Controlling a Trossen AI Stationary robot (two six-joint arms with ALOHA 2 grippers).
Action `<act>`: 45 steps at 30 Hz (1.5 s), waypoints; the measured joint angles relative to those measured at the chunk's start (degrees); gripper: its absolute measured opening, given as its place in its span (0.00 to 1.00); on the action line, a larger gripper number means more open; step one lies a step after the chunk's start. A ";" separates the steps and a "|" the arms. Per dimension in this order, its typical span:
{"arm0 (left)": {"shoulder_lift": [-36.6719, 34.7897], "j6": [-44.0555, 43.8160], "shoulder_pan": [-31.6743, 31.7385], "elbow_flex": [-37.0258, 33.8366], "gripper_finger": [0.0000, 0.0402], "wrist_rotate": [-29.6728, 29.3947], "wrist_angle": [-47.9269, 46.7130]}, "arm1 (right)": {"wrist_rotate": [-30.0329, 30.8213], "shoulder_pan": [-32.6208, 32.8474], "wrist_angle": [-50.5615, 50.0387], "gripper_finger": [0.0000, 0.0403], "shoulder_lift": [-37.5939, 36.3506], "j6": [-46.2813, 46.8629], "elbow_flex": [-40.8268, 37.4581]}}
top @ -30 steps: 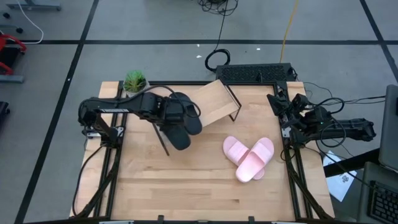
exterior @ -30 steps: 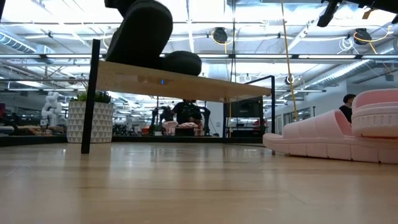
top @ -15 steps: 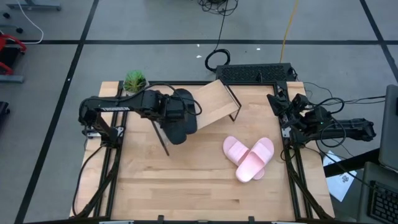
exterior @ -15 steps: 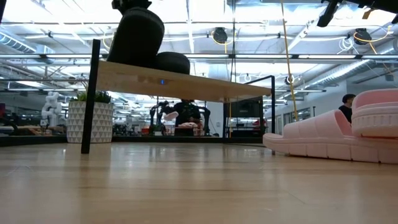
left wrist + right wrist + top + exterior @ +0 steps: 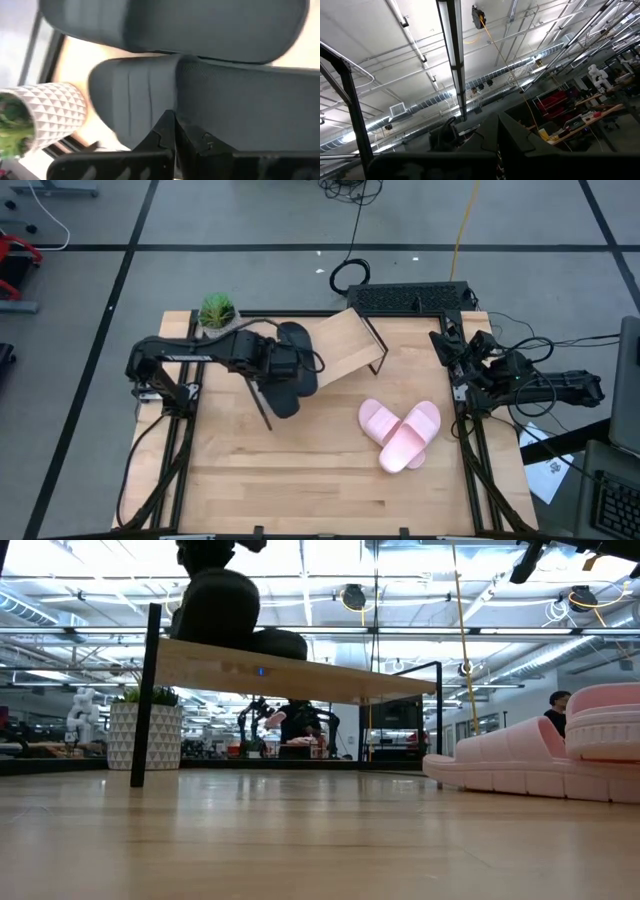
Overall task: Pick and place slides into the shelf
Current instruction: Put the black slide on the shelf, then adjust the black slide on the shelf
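At centre left of high view, left pincer (image 5: 283, 360) clamped on one black slide (image 5: 284, 392), beside second black slide (image 5: 299, 358) on tilted shelf (image 5: 345, 343). Lower right of centre: pink slides (image 5: 401, 434) overlapping on bench (image 5: 300, 480). At right edge, right pincer (image 5: 462, 358): together. No readable writing.

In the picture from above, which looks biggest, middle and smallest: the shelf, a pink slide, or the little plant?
1. The shelf looks biggest.
2. A pink slide comes next.
3. The little plant looks smallest.

The camera looks down at a slant, and none looks much nearer to it, so this order seems fair.
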 joint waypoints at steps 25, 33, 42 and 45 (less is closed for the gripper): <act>-2.26 -6.42 -1.27 -0.77 0.00 0.96 -0.19 | 0.00 0.02 0.15 0.00 0.02 1.52 0.00; -2.91 -7.93 -1.27 -0.64 0.00 1.18 -0.23 | -0.02 0.02 -0.06 0.00 0.02 1.52 0.00; -3.59 -7.27 -1.17 13.24 0.00 -3.06 -0.29 | -8.99 0.02 -1.77 0.00 3.72 1.54 0.30; -3.95 -5.99 -1.16 20.07 0.00 -7.26 -0.14 | -11.27 0.02 -1.92 0.00 8.54 1.20 3.05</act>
